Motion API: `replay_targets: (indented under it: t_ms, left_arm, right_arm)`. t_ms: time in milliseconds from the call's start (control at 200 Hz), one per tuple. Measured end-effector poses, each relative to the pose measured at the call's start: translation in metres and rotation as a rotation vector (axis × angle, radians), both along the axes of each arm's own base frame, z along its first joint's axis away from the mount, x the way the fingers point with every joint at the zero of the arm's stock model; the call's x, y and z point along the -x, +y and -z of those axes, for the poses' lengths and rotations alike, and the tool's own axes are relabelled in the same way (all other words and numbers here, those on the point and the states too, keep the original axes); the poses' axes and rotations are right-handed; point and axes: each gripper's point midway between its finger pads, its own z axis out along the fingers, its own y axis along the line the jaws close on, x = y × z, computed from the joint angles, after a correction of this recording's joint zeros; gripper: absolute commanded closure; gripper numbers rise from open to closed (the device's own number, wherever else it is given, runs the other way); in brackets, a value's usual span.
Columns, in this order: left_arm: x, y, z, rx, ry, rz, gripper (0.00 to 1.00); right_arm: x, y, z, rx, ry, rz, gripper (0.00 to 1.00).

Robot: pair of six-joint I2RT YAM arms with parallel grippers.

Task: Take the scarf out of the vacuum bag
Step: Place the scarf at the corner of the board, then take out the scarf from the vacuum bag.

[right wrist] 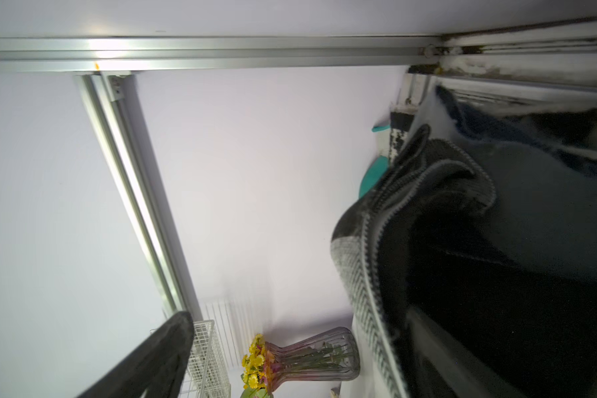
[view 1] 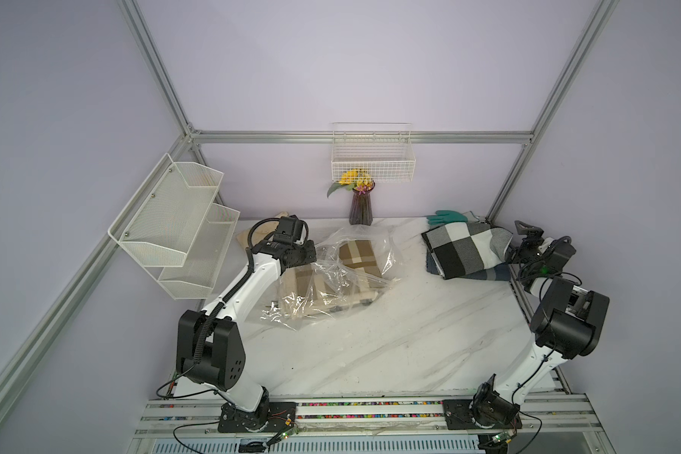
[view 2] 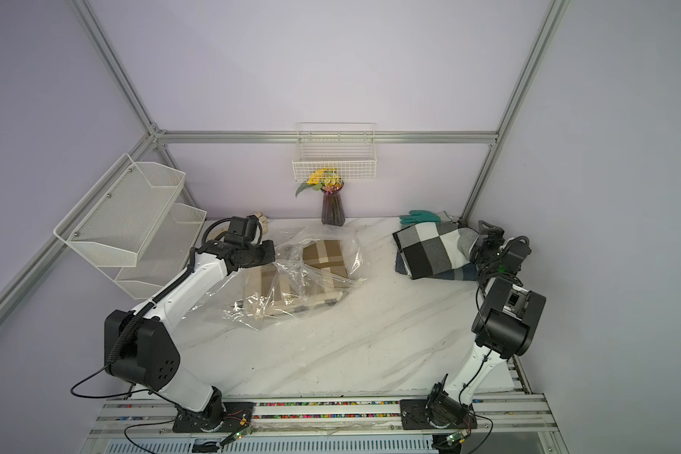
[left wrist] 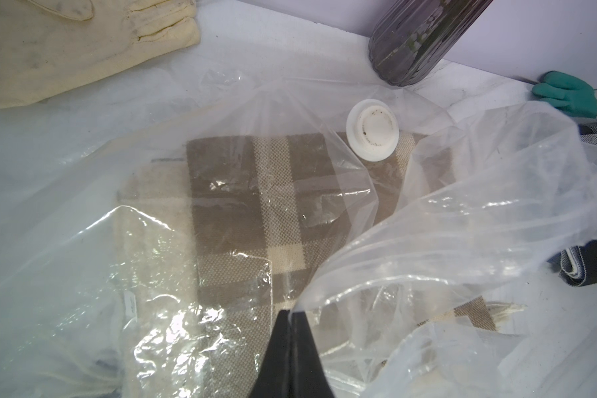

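Note:
The vacuum bag (view 1: 291,310) (view 2: 252,310) (left wrist: 462,206) lies crumpled at the table's left-centre, clear plastic with a round white valve cap (left wrist: 373,130). Inside it lies a folded tan-and-cream plaid scarf (view 1: 360,255) (view 2: 325,255) (left wrist: 242,193). My left gripper (view 1: 317,257) (view 2: 276,257) (left wrist: 292,313) is shut on a fold of the bag's plastic above the scarf. At the far right, my right gripper (view 1: 517,241) (view 2: 482,240) stands open at the edge of a black-and-white checked scarf (view 1: 464,247) (view 2: 433,247) (right wrist: 411,206) lying outside the bag. One finger (right wrist: 159,355) is held clear of the cloth.
A dark blue cloth (view 1: 484,273) lies under the checked scarf. A teal glove (view 1: 445,216) and a dark vase of flowers (view 1: 360,208) stand along the back wall. A cream glove (left wrist: 66,44) lies behind the left wrist. Mesh shelves (view 1: 174,224) and a wire basket (view 1: 372,165) hang on the walls.

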Motion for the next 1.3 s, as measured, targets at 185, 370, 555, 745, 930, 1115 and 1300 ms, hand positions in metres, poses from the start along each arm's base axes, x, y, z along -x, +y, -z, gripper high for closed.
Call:
replay_targets:
  t_ms: [185,370,555,745,930,1115,1300]
  left_arm:
    - [0.0,0.0,0.001,0.001,-0.001,0.0,1.0]
    - [0.0,0.0,0.004,0.0,0.001,0.001,1.0]
    - [0.0,-0.001,0.004,0.004,-0.002,0.004,1.0]
    - [0.001,-0.01,0.003,0.0,-0.007,0.028,1.0]
    - [0.011,-0.033,-0.012,-0.007,-0.047,0.111,1.0]
    - [0.026,-0.063,-0.042,-0.005,-0.135,0.224,1.0]
    - [0.036,-0.071,-0.053,-0.002,-0.168,0.264,1.0]
  right_arm:
    - [0.011,0.0,-0.047,0.045,-0.189,0.007,0.03]
    - [0.019,0.016,-0.076,0.085,-0.319,-0.062,0.03]
    - [0.005,0.038,-0.052,0.112,-0.223,-0.129,0.03]
    - [-0.028,0.077,-0.031,0.172,-0.062,-0.214,0.03]
    - [-0.036,0.126,-0.01,0.223,0.06,-0.305,0.03]
    - [-0.027,0.175,0.018,0.242,0.151,-0.412,0.03]
    - [-0.014,0.233,0.026,0.295,0.206,-0.555,0.03]
